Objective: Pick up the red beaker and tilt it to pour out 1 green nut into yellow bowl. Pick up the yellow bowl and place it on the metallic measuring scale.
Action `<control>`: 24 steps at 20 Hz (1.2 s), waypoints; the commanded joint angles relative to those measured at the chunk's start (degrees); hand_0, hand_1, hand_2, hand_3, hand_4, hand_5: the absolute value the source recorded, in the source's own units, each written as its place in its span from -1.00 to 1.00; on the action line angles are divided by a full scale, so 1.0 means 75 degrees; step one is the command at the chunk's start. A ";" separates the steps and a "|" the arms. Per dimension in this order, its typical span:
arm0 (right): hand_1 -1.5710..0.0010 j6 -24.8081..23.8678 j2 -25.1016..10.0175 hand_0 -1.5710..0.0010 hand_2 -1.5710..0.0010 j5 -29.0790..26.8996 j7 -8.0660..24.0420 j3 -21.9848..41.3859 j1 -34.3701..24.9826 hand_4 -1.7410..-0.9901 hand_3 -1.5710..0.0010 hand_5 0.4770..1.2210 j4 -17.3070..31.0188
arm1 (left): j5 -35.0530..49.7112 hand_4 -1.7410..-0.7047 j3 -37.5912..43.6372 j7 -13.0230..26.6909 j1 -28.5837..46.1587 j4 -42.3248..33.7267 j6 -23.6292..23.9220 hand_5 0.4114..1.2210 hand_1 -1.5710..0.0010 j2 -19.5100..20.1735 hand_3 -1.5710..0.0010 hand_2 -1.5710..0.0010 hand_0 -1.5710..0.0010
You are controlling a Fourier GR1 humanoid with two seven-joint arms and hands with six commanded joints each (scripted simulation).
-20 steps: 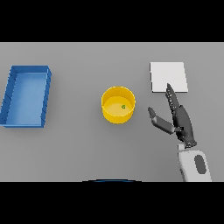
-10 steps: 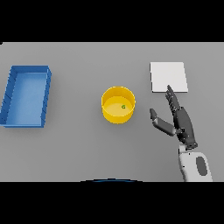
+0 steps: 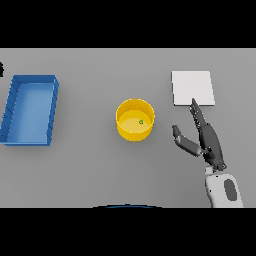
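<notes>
The yellow bowl (image 3: 126, 128) stands upright at the table's middle, with one small green nut (image 3: 141, 121) inside it. The metallic measuring scale (image 3: 193, 88), a flat pale square, lies at the back right. My right hand (image 3: 209, 141) is open to the right of the bowl and clear of it. Its straight fingers (image 3: 196, 111) point toward the scale's near edge, and its thumb reaches toward the bowl. No red beaker is in view. A small dark tip (image 3: 1, 68) at the view's left edge looks like part of my left hand.
A blue rectangular bin (image 3: 50, 112) lies on the left side of the table, well away from the bowl. Bare grey table separates the bowl, the scale and the bin.
My right hand has drifted slightly right and toward me, still open. The bowl, nut and scale have not moved.
</notes>
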 commanded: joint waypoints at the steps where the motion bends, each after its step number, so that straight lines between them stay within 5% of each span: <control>1: 1.00 0.0015 0.0059 1.00 1.00 -0.0071 0.0028 -0.0005 0.0010 0.09 1.00 -0.34 0.0005 | 0.0067 -0.99 -0.0065 0.0185 0.0168 -0.0298 0.0187 0.92 -1.00 0.0064 -0.69 -1.00 -1.00; 5: 1.00 -0.0050 0.0038 1.00 1.00 0.0006 0.0172 -0.0008 -0.0060 0.11 1.00 -0.33 0.0022 | 0.0505 -0.70 -0.0341 0.0153 0.0651 -0.1008 0.0478 0.36 -1.00 0.0233 -0.84 -1.00 -1.00; 8: 1.00 -0.0054 0.0055 1.00 1.00 -0.0006 0.0138 0.0002 -0.0065 0.10 1.00 -0.32 -0.0018 | 0.0721 -0.06 -0.0501 0.0214 0.0919 -0.1545 0.0401 -0.02 -1.00 0.0396 -0.19 -1.00 -1.00; 9: 1.00 -0.0009 0.0021 1.00 1.00 -0.0025 0.0150 0.0011 -0.0042 0.11 1.00 -0.32 -0.0056 | 0.0928 0.17 -0.0418 0.0084 0.1114 -0.1895 0.0265 -0.09 -0.94 0.0546 -0.09 -0.80 -1.00; 12: 1.00 -0.0046 0.0061 1.00 1.00 -0.0043 0.0125 -0.0035 -0.0117 0.12 1.00 -0.33 0.0132 | 0.1503 0.58 -0.0232 -0.0046 0.1340 -0.2514 -0.0256 -0.25 -0.06 0.0755 0.41 0.05 -0.25; 15: 1.00 -0.0045 0.0002 1.00 1.00 -0.0034 0.0156 -0.0050 -0.0151 0.13 1.00 -0.33 0.0062 | 0.1562 0.76 -0.0267 -0.0096 0.1233 -0.2490 -0.0809 -0.34 0.46 0.0936 0.70 0.51 0.36; 19: 1.00 -0.0042 0.0004 1.00 1.00 0.0064 0.0102 0.0040 -0.0052 0.15 1.00 -0.36 -0.0003 | 0.1344 0.86 -0.0650 0.0238 0.1006 -0.2350 -0.1118 -0.40 0.78 0.0907 0.88 0.80 0.74; 24: 1.00 -0.0092 0.0075 1.00 1.00 0.0146 0.0171 0.0090 -0.0083 0.23 1.00 -0.37 0.0104 | 0.1113 0.94 -0.0713 -0.0067 0.1112 -0.2193 -0.0844 -0.39 0.93 0.0828 0.96 0.93 0.91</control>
